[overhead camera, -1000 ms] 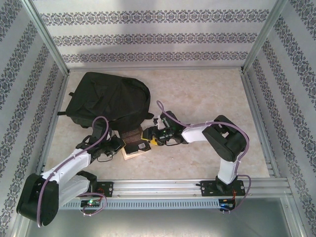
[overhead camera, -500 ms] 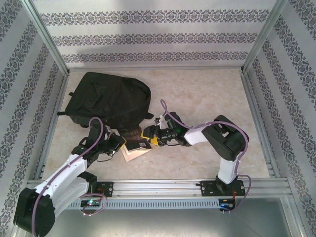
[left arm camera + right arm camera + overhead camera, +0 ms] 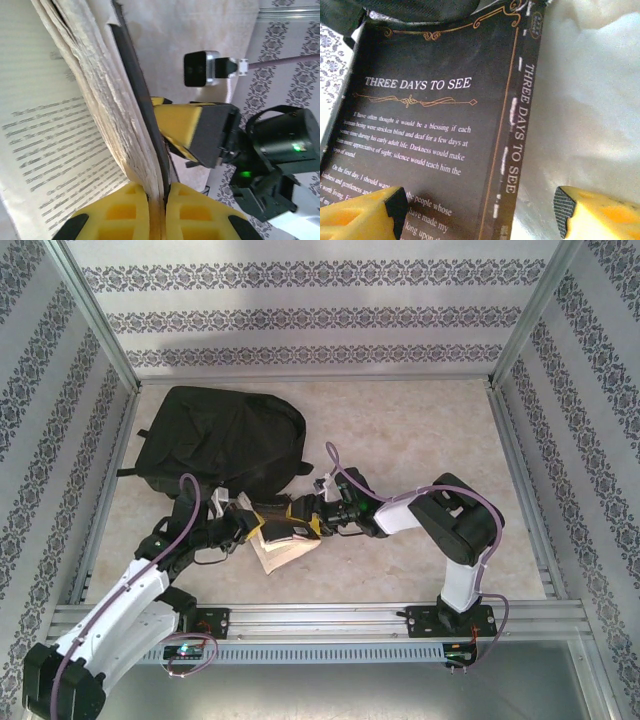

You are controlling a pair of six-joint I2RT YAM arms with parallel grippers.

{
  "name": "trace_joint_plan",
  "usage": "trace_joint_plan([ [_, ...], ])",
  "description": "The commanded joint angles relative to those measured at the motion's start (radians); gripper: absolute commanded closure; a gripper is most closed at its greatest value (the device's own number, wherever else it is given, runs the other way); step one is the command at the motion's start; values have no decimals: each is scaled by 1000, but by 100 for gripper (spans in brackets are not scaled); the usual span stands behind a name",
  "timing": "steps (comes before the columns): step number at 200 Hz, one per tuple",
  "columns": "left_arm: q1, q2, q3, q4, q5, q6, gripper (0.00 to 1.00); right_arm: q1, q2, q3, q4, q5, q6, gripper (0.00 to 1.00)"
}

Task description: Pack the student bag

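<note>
The large black fabric backpack [image 3: 215,440] is lying lengthwise left-right (rounded end right), the left pincer [image 3: 157,202] is clamping a black-covered book [image 3: 435,125], and the right pincer [image 3: 480,207] is gaping wide over it.

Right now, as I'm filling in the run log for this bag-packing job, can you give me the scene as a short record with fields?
student bag: black, lying on the table, far left
book: black-covered, titled THREE DAYS TO SEE, open with pages fanned, just in front of the bag
left gripper: shut on the book's edge
right gripper: open, fingers on either side of the spine
packing: book not yet in the bag
</note>
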Motion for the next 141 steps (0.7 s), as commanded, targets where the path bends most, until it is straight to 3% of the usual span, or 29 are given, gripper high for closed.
trace_joint_plan([
  [1,-13,0,14,81,27,32,100,76,103,-42,28,-48,43,25],
  [35,-35,19,-43,68,5,69,100,69,198,-67,406,-97,285,39],
  [54,-52,8,-80,54,-7,73,100,64,266,-76,599,-98,411,54],
  [70,-61,-7,-92,2,-18,97,98,59,287,-91,656,-89,439,68],
  [83,-63,-22,-87,-56,-35,128,87,52,265,-111,607,-72,395,81],
  [100,-65,-46,-72,-117,-61,164,62,43,202,-141,481,-47,301,92],
  [118,-65,-49,-43,-171,-87,201,43,36,94,-158,293,-12,181,97],
  [141,-64,-35,-1,-211,-113,244,29,42,-85,-137,-50,60,-19,100],
])
